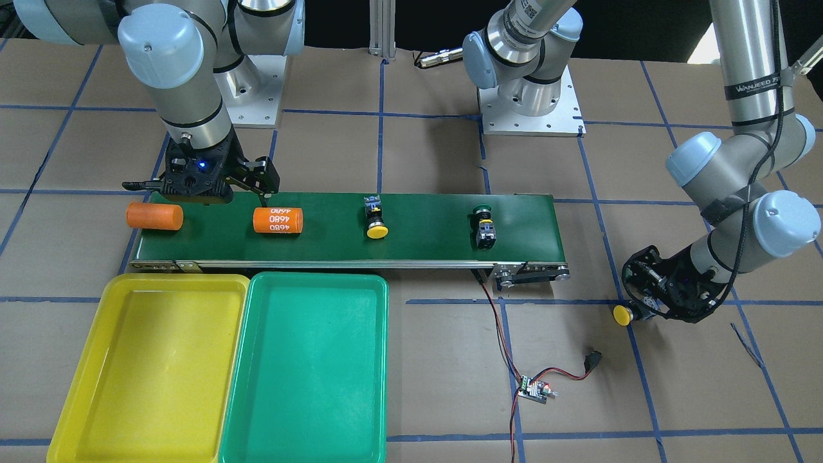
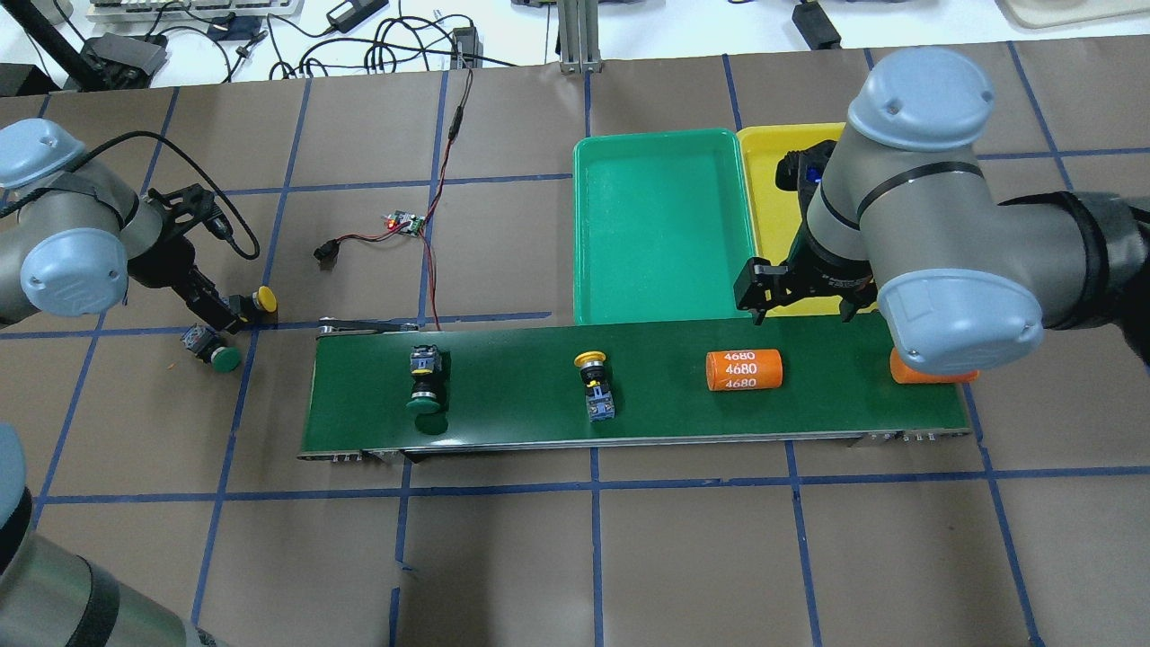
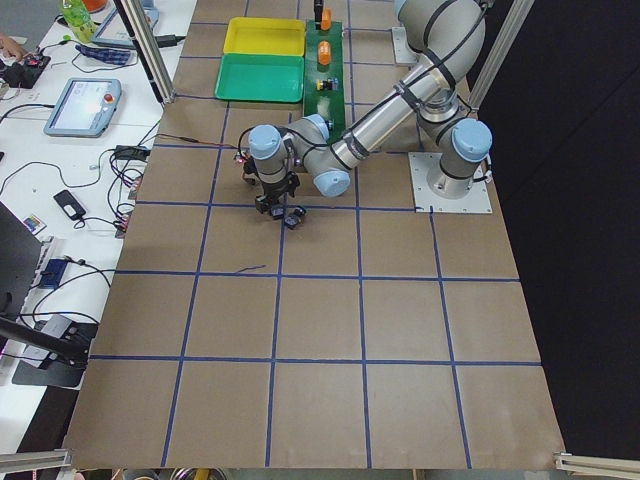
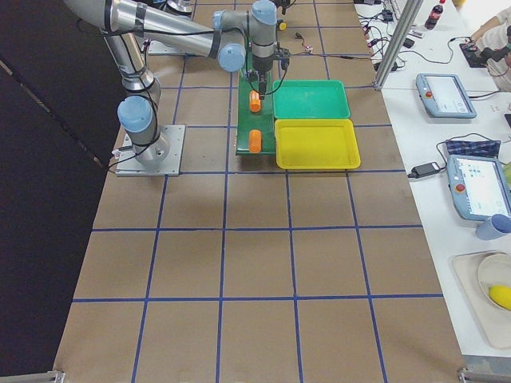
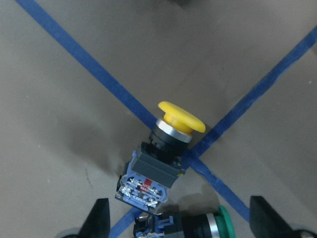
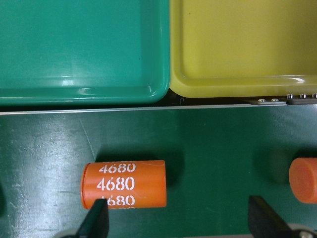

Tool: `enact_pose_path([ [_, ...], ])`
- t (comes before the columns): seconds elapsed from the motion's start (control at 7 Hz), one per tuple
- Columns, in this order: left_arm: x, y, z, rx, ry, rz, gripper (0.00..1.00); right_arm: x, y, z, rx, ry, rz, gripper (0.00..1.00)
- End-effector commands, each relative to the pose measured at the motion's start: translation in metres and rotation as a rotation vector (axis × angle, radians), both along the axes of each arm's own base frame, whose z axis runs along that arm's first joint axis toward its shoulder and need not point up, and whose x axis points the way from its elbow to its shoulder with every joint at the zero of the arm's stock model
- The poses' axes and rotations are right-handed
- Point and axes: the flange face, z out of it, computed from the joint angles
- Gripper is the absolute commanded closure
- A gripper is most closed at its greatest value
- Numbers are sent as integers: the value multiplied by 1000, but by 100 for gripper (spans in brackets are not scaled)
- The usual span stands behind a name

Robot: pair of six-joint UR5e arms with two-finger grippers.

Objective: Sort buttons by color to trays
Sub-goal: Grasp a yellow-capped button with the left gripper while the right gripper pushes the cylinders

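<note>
Jaws of left gripper (image 5: 179,199) stand spread, empty, yellow-capped button (image 5: 163,153) just ahead, cap pointing away. Green-capped button (image 5: 203,228) probably touches it.

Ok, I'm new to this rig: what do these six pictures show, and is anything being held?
These are two robot arms with two-finger grippers. Four pictures come from fixed cameras: one facing the robot, one behind and above it, one at each end of the table. The other two are wrist cameras. The conveyor belt carries a green button, a yellow button and two orange cylinders. Beside it lie an empty green tray and yellow tray. Past the belt's end lie a second yellow button and second green button. The left gripper is open over those; the right gripper is open over the cylinder marked 4680. Nothing is held.
</note>
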Motion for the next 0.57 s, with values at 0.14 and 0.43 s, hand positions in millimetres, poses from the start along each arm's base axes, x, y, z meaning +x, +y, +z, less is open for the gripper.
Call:
enact_pose_path([
  [0.14, 2, -7, -17, -15, 13, -37, 2, -4, 1, -23, 53, 3, -3, 0],
  [0.43, 3, -9, -22, -22, 12, -40, 30, -4, 5, -35, 76, -6, -8, 0],
])
